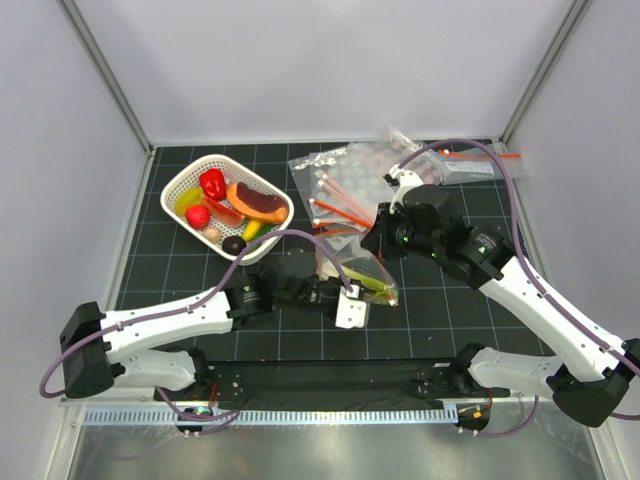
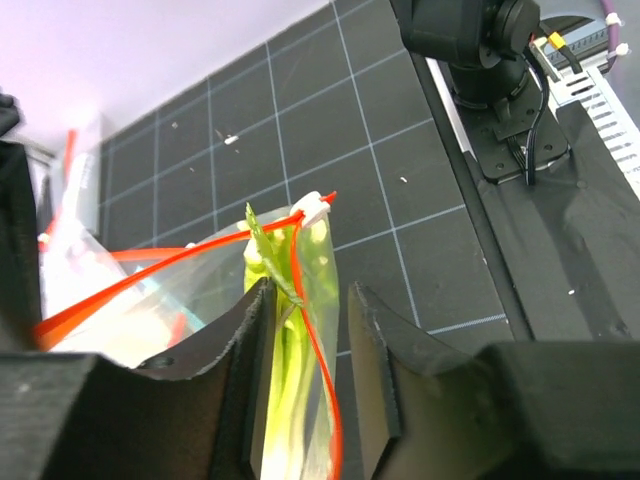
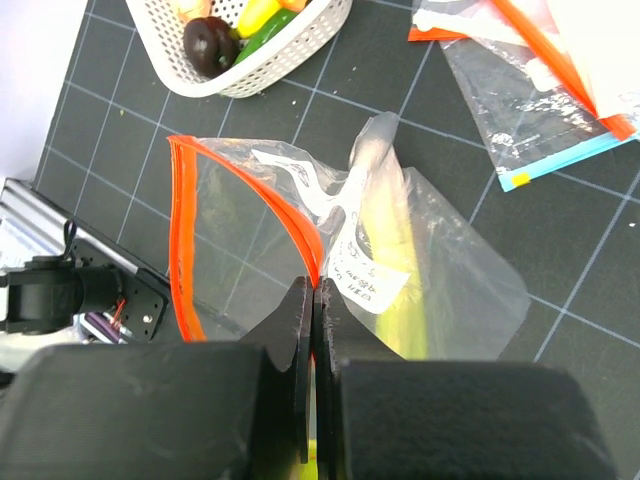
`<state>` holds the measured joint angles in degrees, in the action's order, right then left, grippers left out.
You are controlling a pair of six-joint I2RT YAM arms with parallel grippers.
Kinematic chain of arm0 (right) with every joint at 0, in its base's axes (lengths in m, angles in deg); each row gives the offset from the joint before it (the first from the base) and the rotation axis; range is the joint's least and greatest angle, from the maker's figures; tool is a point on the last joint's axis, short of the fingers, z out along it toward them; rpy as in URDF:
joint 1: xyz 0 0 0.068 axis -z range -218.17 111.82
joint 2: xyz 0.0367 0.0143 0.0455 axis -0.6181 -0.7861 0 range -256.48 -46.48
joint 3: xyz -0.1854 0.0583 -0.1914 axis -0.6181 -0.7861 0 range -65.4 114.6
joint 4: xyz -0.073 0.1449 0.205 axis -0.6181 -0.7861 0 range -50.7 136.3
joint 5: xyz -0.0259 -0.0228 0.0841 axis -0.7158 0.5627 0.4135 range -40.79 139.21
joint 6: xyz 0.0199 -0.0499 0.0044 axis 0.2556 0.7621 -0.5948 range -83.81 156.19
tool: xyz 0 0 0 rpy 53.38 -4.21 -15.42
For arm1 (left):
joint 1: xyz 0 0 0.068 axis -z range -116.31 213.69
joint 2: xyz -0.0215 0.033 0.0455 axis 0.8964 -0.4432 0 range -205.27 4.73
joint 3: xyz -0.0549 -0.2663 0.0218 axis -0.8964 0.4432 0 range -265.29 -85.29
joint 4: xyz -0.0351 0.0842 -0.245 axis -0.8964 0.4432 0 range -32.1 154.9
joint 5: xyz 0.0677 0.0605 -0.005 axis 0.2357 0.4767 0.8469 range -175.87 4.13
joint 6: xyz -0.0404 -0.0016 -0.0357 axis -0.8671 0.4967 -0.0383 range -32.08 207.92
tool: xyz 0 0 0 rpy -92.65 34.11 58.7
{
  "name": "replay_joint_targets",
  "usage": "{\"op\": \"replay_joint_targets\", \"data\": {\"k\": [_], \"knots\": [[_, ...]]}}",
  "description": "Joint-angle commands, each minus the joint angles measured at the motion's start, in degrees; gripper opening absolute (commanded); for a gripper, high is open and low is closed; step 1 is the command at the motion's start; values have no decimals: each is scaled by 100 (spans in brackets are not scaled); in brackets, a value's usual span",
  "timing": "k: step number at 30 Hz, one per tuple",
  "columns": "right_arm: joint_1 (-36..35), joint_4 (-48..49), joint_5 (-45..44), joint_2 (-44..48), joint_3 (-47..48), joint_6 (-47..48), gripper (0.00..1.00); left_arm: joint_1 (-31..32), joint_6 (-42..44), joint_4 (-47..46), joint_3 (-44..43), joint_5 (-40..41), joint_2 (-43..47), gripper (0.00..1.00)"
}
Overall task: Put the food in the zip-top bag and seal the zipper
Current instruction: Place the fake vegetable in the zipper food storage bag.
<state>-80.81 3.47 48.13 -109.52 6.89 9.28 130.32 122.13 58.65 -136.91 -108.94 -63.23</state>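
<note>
My right gripper (image 3: 312, 288) is clamped on the zipper (image 3: 182, 230), and the mouth gapes. My left gripper (image 2: 310, 292) is unclenched, its jaws straddling the bag (image 2: 200, 275) above the mat (image 2: 300, 100). The stalk (image 2: 285, 390) lies inside, lengthwise between those jaws. The bag lies between both grippers.

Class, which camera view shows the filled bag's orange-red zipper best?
Right wrist view: the zipper fills the frame, both strands spread apart and pinched together in the right gripper. Left wrist view shows only one end; the top view shows it tiny and partly hidden.

Lab cell: white panel walls (image 1: 330, 70), black grid mat (image 1: 440, 310), aluminium frame (image 1: 108, 75).
</note>
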Motion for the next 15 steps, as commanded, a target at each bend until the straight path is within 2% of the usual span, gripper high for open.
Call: {"op": "replay_joint_targets", "data": {"k": [1,6,10,15], "knots": [[9,398,222,3,-13,20,1,25,-301,-496,-305,144,-217,37],[18,398,222,-23,-48,46,1,34,-600,-743,-332,488,-314,34],[9,398,214,-32,-57,55,1,25,-714,-1024,-209,382,-209,42],[9,416,222,-32,-66,37,1,34,-838,-1235,-94,277,-121,43]]}}
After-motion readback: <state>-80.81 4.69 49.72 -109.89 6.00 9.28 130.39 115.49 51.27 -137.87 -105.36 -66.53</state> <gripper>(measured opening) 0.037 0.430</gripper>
